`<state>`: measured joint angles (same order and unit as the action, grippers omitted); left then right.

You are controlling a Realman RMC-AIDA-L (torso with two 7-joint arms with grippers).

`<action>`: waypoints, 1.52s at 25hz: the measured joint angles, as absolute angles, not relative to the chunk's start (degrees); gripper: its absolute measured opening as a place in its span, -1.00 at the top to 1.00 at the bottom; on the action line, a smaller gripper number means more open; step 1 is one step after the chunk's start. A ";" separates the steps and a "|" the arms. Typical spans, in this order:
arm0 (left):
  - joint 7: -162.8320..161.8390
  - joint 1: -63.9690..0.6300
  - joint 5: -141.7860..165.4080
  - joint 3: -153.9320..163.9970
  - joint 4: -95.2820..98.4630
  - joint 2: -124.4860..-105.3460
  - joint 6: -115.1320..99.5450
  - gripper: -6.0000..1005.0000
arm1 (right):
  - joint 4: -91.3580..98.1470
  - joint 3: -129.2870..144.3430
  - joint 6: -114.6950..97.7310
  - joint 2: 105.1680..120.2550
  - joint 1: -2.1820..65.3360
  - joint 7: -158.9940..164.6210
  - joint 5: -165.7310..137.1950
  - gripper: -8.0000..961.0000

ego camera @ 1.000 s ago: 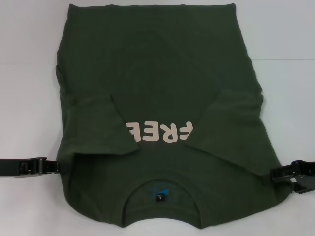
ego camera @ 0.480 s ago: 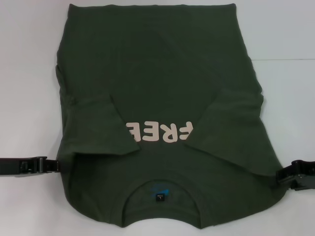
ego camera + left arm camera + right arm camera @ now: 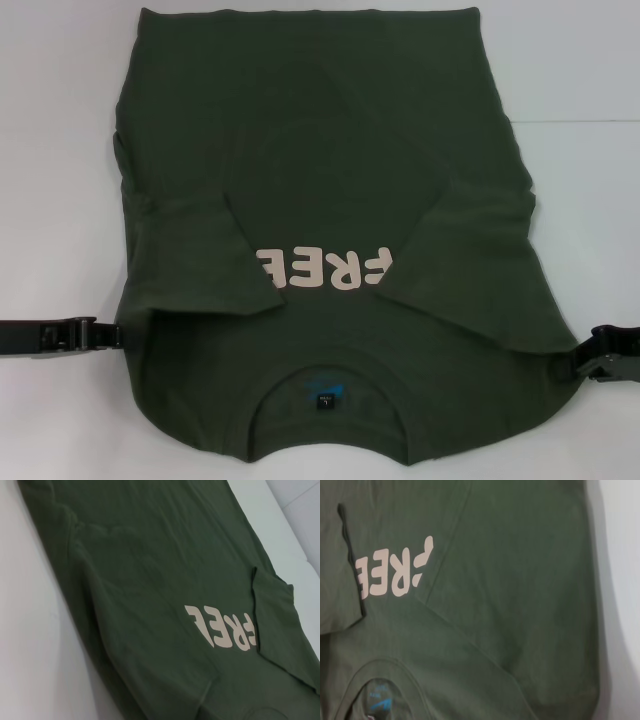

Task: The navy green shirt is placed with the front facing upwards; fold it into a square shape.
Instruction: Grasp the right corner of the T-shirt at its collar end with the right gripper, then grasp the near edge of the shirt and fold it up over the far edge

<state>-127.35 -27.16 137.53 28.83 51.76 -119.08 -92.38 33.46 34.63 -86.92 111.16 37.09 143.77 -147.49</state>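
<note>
- Head view: The shirt (image 3: pixel 330 240) lies face up on the white tabletop (image 3: pixel 580 80), collar and blue neck label nearest me, hem at the far edge. Both sleeves are folded in over the chest, and the flaps cover the ends of the pale "FREE" lettering (image 3: pixel 322 268). My left pincer (image 3: pixel 112 337) sits low at the shirt's left shoulder edge, tip closed on the cloth. My right pincer (image 3: pixel 578 366) sits at the right shoulder edge. Both pincers are narrow, the left holding cloth; I cannot tell whether the right is holding any.
- Left wrist view: Only the shirt (image 3: pixel 165 580) and a strip of bare tabletop (image 3: pixel 30 645) show. The body lies fairly flat, with a soft ridge along the side nearest this camera and one sleeve flap lapping the lettering (image 3: pixel 222 626). None of my own fingers appear.
- Right wrist view: The shirt (image 3: pixel 510 580) fills the picture, with the collar and label in one corner and a diagonal sleeve crease running past the lettering (image 3: pixel 395 575). No fingers show here either.
- Judgement: The sleeves look done; I judge the lengthwise fold is in hand. The next move calls for both pincers to pinch the shoulder corners evenly and carry the collar end toward the hem together, so the edges meet square.
</note>
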 joint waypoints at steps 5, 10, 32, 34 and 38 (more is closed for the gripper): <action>-127.27 -27.06 136.99 28.79 51.75 -119.06 -92.25 0.84 | 33.49 34.17 -87.15 111.16 36.94 141.37 -146.43 0.89; -125.96 -26.58 135.49 26.66 50.38 -118.41 -92.56 0.83 | 33.49 34.12 -88.09 111.11 36.03 137.94 -143.51 0.89; -124.40 -23.99 137.82 19.76 48.98 -117.96 -95.72 0.83 | 33.85 26.92 -98.14 109.34 28.97 121.74 -135.65 0.89; -124.34 -23.63 138.06 19.05 49.02 -117.95 -96.66 0.82 | 33.86 26.43 -99.39 109.28 28.34 120.03 -135.64 0.89; -123.86 -23.11 138.71 18.40 48.92 -117.86 -97.82 0.82 | 33.86 25.71 -102.04 109.06 27.31 116.47 -135.64 0.89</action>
